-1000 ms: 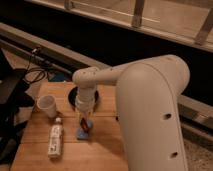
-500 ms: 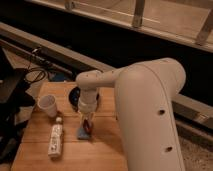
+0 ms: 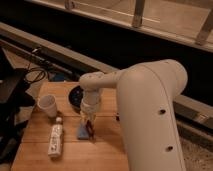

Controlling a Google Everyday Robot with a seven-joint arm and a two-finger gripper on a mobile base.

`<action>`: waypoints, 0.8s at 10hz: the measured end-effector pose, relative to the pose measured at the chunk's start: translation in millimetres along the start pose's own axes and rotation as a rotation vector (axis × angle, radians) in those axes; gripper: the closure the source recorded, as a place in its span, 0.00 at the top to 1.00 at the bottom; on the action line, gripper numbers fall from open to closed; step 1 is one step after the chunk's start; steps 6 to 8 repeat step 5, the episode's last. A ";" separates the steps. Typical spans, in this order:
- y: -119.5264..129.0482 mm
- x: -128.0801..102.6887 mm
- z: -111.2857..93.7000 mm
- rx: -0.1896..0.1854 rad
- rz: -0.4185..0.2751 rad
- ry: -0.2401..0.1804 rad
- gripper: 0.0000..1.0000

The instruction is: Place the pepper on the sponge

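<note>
A light blue sponge (image 3: 82, 131) lies on the wooden table (image 3: 107, 150), right of the white bottle. My gripper (image 3: 88, 123) points down at a slant over the sponge's right side, at the end of the big white arm. It is shut on the pepper (image 3: 90, 131), a small dark red thing that hangs from its tips down to the sponge's right edge. I cannot tell whether the pepper touches the sponge. The gripper's body hides the sponge's far end.
A white bottle with a label (image 3: 55, 140) lies left of the sponge. A white cup (image 3: 47, 105) stands at the table's left, and a dark round dish (image 3: 75, 94) sits behind the gripper. Black gear and cables (image 3: 15, 95) crowd the left side.
The gripper and the pepper have sunk a little lower toward the sponge and shifted slightly right. Nothing else on the table has moved.
</note>
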 end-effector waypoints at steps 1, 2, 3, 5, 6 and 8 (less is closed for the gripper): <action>0.2 2.1 0.6 -0.002 -0.008 0.019 0.80; 4.3 1.7 -2.4 0.004 -0.023 0.018 0.80; 7.0 1.3 -8.5 0.013 -0.032 0.007 0.80; 19.7 -1.4 -36.7 0.064 -0.035 -0.042 0.80; 19.7 -1.4 -36.7 0.064 -0.035 -0.042 0.80; 19.7 -1.4 -36.7 0.064 -0.035 -0.042 0.80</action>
